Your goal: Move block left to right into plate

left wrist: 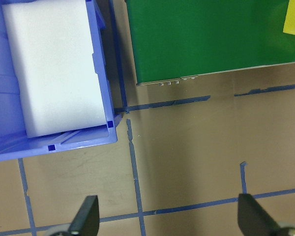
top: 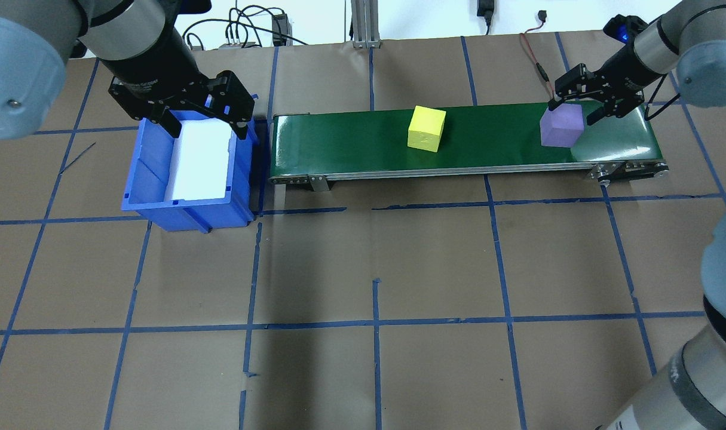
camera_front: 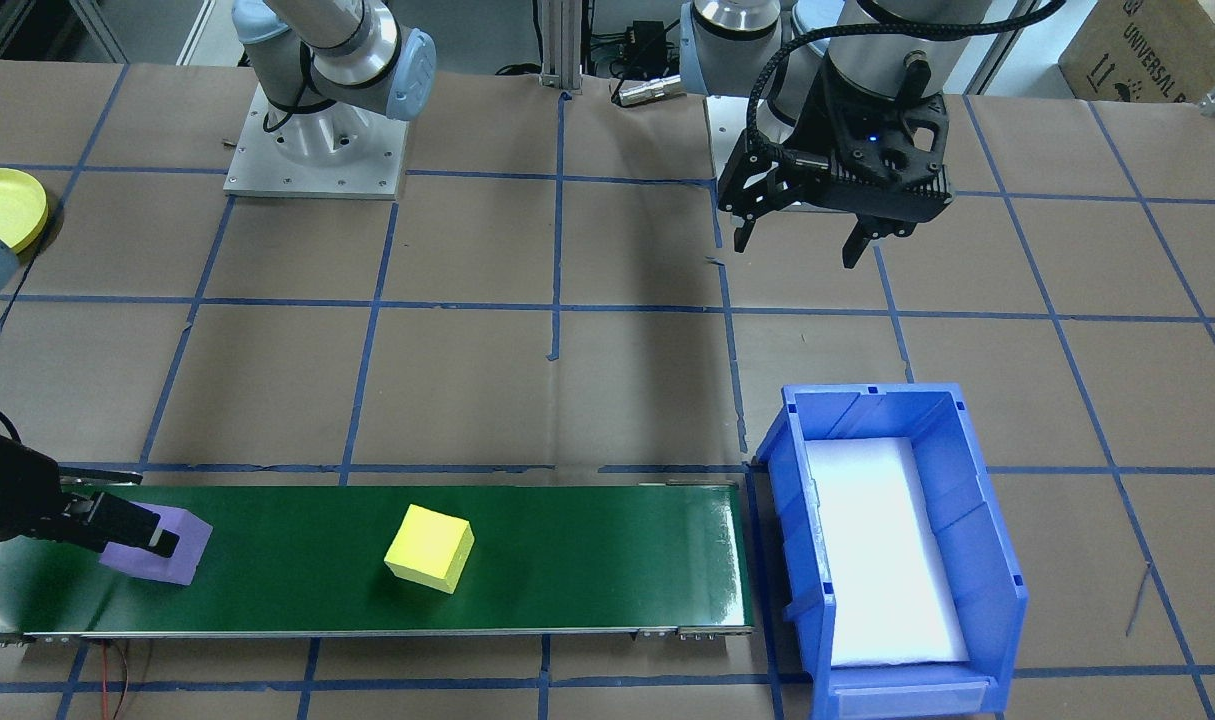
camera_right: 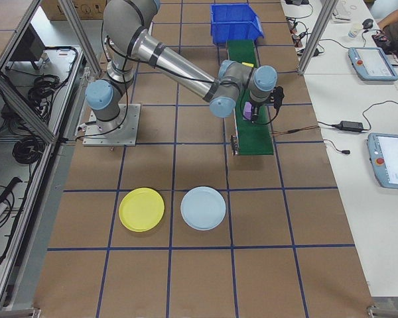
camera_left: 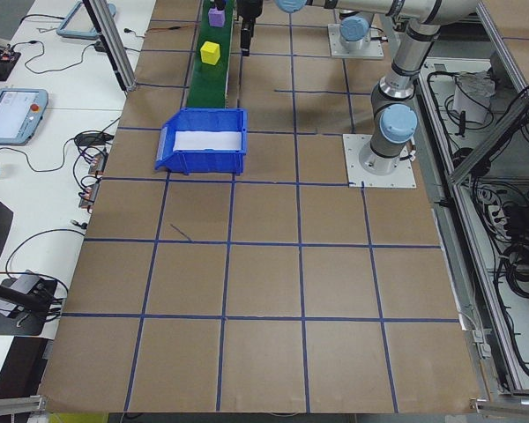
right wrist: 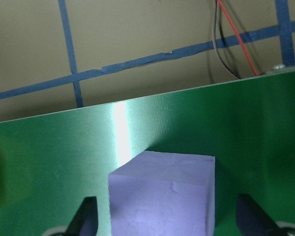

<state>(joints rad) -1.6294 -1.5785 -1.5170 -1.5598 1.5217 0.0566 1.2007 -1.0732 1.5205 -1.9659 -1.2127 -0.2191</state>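
Purple foam cube (right wrist: 162, 194) is sitting between the right gripper's (right wrist: 163, 216) spread fingers on the green conveyor belt (camera_front: 567, 540), not yet clamped. Yellow foam cube (camera_front: 429, 548) is waiting mid-belt. Yellow plate (camera_right: 141, 209) is lying empty, well apart, beside a light blue plate (camera_right: 203, 208). Nothing delivered yet. Left gripper (camera_front: 805, 232) is hovering open near the blue bin (camera_front: 977, 560). Cardboard box (camera_front: 1152, 50) reading "UNIVERSAL".

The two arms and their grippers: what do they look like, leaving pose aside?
Both arms have silver-grey tubular links with light blue joint caps and stand on square metal base plates. The left gripper is black with two dark tapered fingers, a small blue light and a braided black cable. The right gripper is black too.
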